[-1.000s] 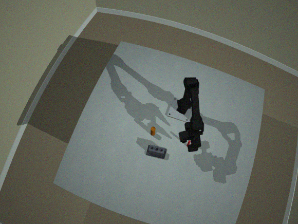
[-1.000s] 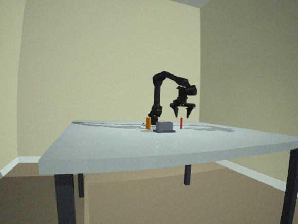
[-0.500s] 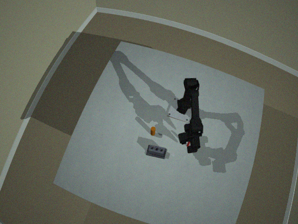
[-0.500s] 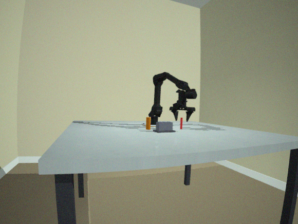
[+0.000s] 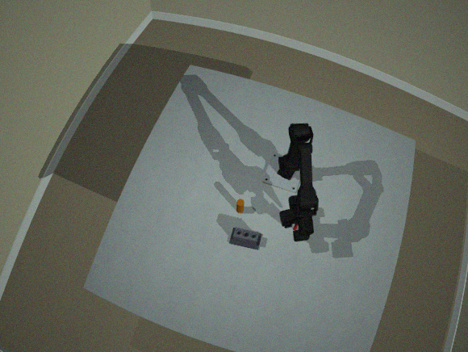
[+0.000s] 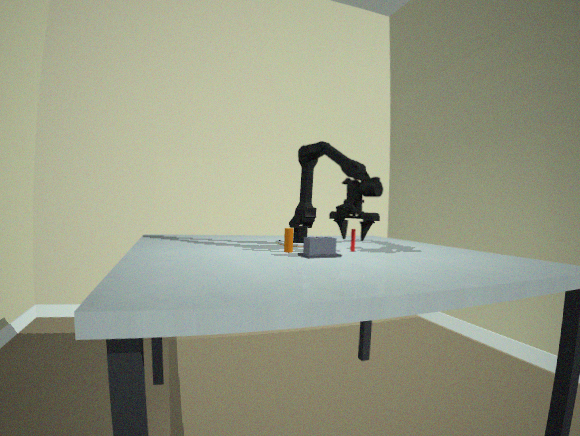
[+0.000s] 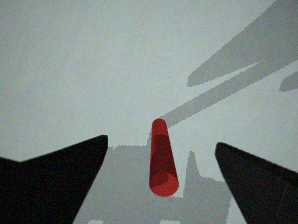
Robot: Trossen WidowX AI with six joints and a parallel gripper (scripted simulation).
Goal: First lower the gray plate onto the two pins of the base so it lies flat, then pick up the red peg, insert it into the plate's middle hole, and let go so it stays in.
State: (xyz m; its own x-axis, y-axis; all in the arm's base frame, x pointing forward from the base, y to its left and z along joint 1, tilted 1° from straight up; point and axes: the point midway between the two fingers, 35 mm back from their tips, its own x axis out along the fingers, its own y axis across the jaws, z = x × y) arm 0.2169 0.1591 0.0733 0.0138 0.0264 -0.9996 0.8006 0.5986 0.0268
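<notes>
The red peg (image 5: pixel 295 227) (image 6: pixel 353 246) (image 7: pixel 164 185) stands upright on the table. My gripper (image 6: pixel 353 238) (image 7: pixel 161 144) points down over it, open, with one finger on each side of the peg's upper part and a gap on both sides. The gray base (image 5: pixel 245 243) (image 6: pixel 320 255) stands left of the peg in the top view. A gray block shape lies level on it with three dark round spots along its top; it looks like the plate seated on the base, but base and plate are hard to tell apart. No separate gray plate shows elsewhere.
An orange cylinder (image 5: pixel 240 206) (image 6: pixel 288 240) stands upright near the base, toward the arm's foot. A thin pale mounting sheet with small dark holes (image 5: pixel 280 182) lies at the arm's foot. The arm's shadows cross the table top (image 5: pixel 194 258) (image 6: pixel 280 290).
</notes>
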